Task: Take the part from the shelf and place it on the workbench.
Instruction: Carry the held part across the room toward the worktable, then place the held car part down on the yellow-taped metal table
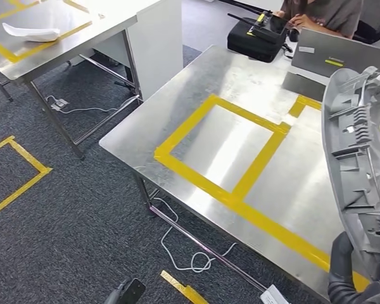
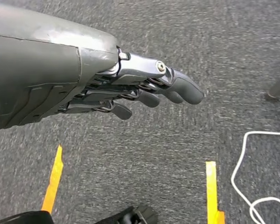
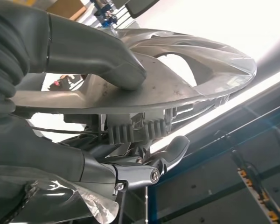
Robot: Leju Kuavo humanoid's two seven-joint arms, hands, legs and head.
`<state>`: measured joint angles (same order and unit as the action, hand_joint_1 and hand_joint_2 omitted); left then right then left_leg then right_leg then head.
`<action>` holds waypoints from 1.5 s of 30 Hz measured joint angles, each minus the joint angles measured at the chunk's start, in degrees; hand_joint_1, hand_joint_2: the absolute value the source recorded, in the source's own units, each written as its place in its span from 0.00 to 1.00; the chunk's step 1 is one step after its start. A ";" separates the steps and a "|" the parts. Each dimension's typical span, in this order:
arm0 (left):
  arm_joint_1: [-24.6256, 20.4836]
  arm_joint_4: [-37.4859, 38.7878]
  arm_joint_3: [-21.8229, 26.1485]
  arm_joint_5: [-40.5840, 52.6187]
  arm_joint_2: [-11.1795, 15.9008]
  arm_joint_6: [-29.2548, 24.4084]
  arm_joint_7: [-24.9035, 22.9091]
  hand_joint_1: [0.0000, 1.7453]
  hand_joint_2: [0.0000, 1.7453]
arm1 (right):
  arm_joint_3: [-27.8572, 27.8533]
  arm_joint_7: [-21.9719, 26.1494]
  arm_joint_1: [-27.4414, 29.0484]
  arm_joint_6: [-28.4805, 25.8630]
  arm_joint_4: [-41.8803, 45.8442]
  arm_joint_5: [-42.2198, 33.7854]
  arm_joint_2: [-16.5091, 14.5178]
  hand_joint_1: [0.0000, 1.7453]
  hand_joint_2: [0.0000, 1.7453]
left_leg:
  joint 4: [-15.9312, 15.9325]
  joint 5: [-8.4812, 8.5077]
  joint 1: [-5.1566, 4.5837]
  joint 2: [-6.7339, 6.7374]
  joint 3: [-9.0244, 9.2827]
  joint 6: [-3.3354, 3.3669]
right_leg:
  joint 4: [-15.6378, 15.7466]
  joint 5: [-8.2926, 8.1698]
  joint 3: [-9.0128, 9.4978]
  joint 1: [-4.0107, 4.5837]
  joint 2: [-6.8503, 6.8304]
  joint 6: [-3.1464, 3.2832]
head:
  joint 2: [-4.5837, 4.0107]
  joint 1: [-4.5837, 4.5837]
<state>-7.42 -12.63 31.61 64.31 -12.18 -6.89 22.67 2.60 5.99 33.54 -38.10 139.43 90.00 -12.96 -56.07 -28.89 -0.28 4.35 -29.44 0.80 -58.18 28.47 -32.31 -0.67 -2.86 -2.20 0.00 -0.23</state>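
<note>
A large grey moulded plastic part (image 1: 360,158) with ribs and cut-outs stands upright at the right edge of the head view, over the steel workbench (image 1: 226,82). My right hand (image 1: 343,269) grips its lower end from below. In the right wrist view the thumb (image 3: 96,51) presses on the part's smooth face (image 3: 188,79) while the fingers (image 3: 149,168) curl under its ribbed side. My left hand (image 2: 145,88) hangs beside the bench over the grey carpet, fingers stretched out and holding nothing.
Yellow tape (image 1: 235,190) marks rectangles on the workbench. A black case (image 1: 257,35), a laptop (image 1: 336,54) and a seated person (image 1: 322,12) are at the far end. A second steel table (image 1: 44,57) holds a white part (image 1: 30,31). White cable (image 1: 188,253) lies on the floor.
</note>
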 joint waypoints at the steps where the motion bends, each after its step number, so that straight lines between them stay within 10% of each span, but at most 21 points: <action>1: -0.02 0.00 0.00 -0.02 0.03 -0.02 0.00 0.00 1.00 | 0.04 -0.01 0.05 0.00 -0.03 -0.01 0.00 1.00 1.00 | -0.12 -0.07 -0.16 0.36 0.01 -0.28 | 0.85 0.08 0.46 0.16 -0.20 0.37 | 0.00 0.04; 5: -0.20 -0.01 0.00 -0.03 0.07 -0.09 0.00 0.00 1.00 | 0.12 -0.22 0.42 0.00 -0.08 -0.01 0.00 1.00 1.00 | -1.98 -1.81 0.06 -0.40 -0.56 -1.36 | 0.96 -0.33 0.20 0.06 1.64 1.83 | 0.01 0.18; 10: 0.23 0.01 0.00 -0.05 0.20 -0.11 0.00 0.00 1.00 | 0.31 -1.26 0.52 0.00 -0.39 0.01 0.01 1.00 1.00 | -17.65 -8.97 0.32 -3.82 -7.63 -1.70 | 1.00 -0.70 -0.17 0.18 4.31 2.69 | 0.00 0.32; 15: 0.19 0.00 -0.02 -0.05 0.28 -0.10 0.00 0.00 1.00 | 0.29 -4.15 1.08 0.00 -1.19 0.00 0.81 1.00 1.00 | -3.63 -0.49 0.26 -6.93 -1.41 0.07 | 0.88 -0.86 0.00 0.57 7.46 2.47 | 0.01 0.28; 19: 0.07 0.00 -0.04 -0.05 0.27 -0.03 0.00 0.00 1.00 | 0.25 -4.69 1.64 0.00 -1.85 -0.01 1.61 1.00 1.00 | -0.30 0.03 0.24 -6.91 -0.22 0.56 | 0.72 -1.25 -1.06 0.27 8.85 1.28 | 0.02 0.30; 25: 0.16 0.02 -0.15 0.32 0.12 0.31 -0.11 0.00 1.00 | -0.24 -6.80 1.83 0.00 -3.43 -0.38 3.83 1.00 1.00 | 0.56 0.56 0.52 -2.83 -0.15 1.24 | -14.47 6.18 -8.55 -0.29 3.40 -0.64 | 0.01 -0.21; 27: 0.08 0.02 -0.21 0.46 0.11 0.49 -0.25 0.00 1.00 | -1.25 -8.10 2.06 0.00 -4.49 -1.35 5.21 1.00 1.00 | 0.48 0.42 0.57 -1.61 -0.08 1.05 | -13.00 4.38 -7.52 -0.68 2.89 -1.15 | 0.01 -0.23; 29: -0.03 0.01 -0.25 0.49 0.10 0.64 -0.32 0.00 1.00 | -2.35 -8.77 2.34 0.01 -5.43 -2.41 6.40 1.00 1.00 | 0.28 0.05 0.51 -0.61 0.10 0.52 | -5.09 1.06 -3.10 -0.80 1.18 -1.33 | 0.01 -0.26; 34: -0.55 0.00 -0.54 0.82 0.07 1.20 -0.41 0.00 1.00 | -5.31 -8.97 2.47 0.83 -8.22 -8.32 9.11 1.00 1.00 | -0.42 -0.72 0.21 1.06 0.29 -0.91 | 0.71 -0.21 -0.06 -0.40 0.88 0.50 | 0.00 -0.01; 36: -0.81 -0.01 -0.72 0.98 -0.02 1.29 -0.45 0.00 1.00 | -6.74 -8.80 2.34 1.31 -9.25 -10.04 10.12 1.00 1.00 | -2.43 -2.53 0.48 -0.80 -0.44 -1.47 | 0.80 -0.43 -0.21 -0.53 1.74 1.24 | 0.01 0.02; 40: -0.63 0.01 -0.94 1.01 0.02 1.32 -0.54 0.00 1.00 | -8.16 -8.45 1.75 1.55 -10.73 -10.74 11.32 1.00 1.00 | -16.34 -9.15 0.58 -3.83 -6.66 -1.58 | 0.80 -0.69 -0.44 -0.42 3.94 1.87 | 0.02 0.12; 42: -0.56 0.01 -1.09 1.01 0.08 1.33 -0.55 0.00 1.00 | -8.58 -8.43 1.68 1.55 -11.30 -10.79 11.67 1.00 1.00 | -16.79 -7.57 0.55 -3.99 -7.18 -1.21 | 0.77 -0.71 -0.38 -0.26 5.27 1.89 | 0.01 0.11; 45: -0.63 0.01 -1.28 1.01 0.17 1.33 -0.56 0.00 1.00 | -8.98 -8.33 1.58 1.60 -11.94 -10.71 12.05 1.00 1.00 | -6.03 -1.11 0.45 -6.53 -2.75 0.20 | 0.71 -0.73 -0.24 -0.09 7.22 1.80 | 0.01 0.06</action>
<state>-8.05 -12.62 30.33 65.32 -12.00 -5.55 22.11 -6.38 -2.34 35.11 -36.50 127.48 79.29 -0.91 -62.10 -30.00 0.17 -2.19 -32.18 1.00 -57.47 27.74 -32.55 -0.76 4.37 -0.41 0.01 -0.17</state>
